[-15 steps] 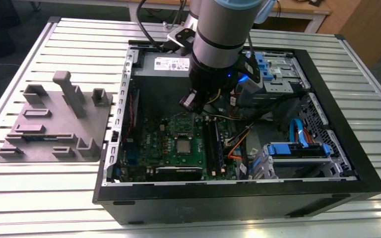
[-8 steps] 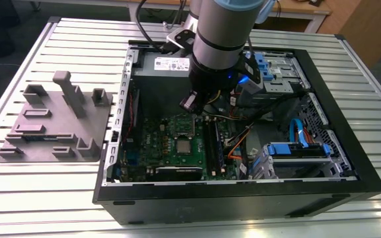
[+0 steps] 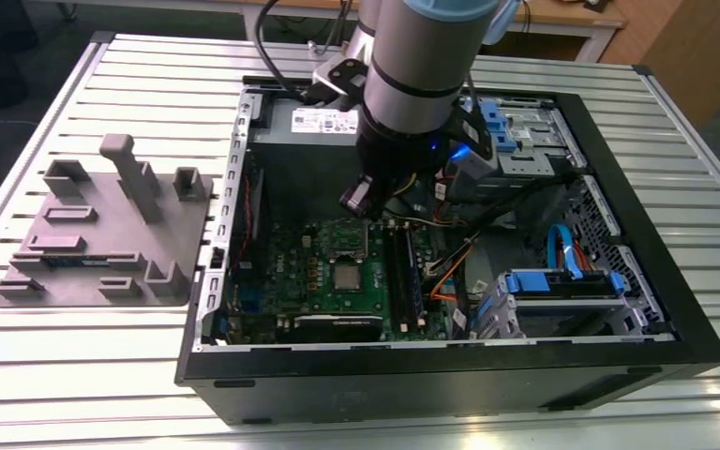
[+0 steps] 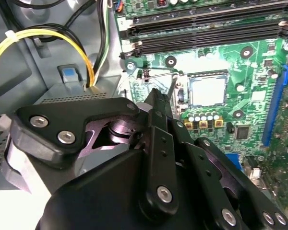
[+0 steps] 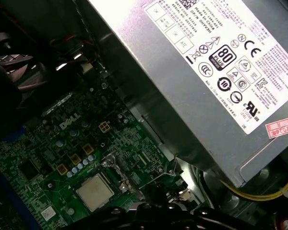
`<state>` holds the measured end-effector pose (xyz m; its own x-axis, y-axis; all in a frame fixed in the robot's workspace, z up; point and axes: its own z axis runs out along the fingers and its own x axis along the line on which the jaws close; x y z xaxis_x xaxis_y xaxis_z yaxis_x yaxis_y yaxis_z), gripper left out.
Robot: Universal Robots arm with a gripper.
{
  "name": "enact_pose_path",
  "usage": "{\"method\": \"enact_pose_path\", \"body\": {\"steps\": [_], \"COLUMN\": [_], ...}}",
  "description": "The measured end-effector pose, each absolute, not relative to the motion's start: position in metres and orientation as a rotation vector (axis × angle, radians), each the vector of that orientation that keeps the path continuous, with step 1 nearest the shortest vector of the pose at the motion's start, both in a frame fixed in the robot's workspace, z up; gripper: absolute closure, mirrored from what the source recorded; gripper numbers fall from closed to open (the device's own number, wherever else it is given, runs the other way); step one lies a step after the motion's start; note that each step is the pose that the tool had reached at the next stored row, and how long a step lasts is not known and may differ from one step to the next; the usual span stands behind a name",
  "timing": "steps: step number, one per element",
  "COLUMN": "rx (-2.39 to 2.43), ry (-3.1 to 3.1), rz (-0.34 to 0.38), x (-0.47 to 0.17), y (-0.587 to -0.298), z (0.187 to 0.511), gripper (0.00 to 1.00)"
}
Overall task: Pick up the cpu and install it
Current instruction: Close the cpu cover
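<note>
A slatted metal table (image 3: pixel 110 375) carries an open black computer case (image 3: pixel 460 375) lying on its side, with a gray fixture tray (image 3: pixel 97 244) to the exterior view's left. Inside, the gray power supply (image 5: pixel 201 72) sits against the far wall, the green motherboard (image 3: pixel 335 281) below it. The arm's gripper (image 4: pixel 156 103) hangs above the board, its jaws drawn together on nothing. And there's the cpu (image 4: pixel 207 90), seated flat in its socket, well apart from the fingertips.
</note>
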<state>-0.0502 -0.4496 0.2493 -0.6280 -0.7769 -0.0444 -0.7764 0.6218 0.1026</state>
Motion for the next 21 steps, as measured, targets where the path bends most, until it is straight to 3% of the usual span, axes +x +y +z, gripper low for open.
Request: {"method": "enact_pose_path", "body": {"steps": [21], "rx": [1.364], "ry": [-2.812], "rz": [-0.149], "x": [-0.051], "y": [-0.476], "z": [0.245], "gripper": [0.89]}}
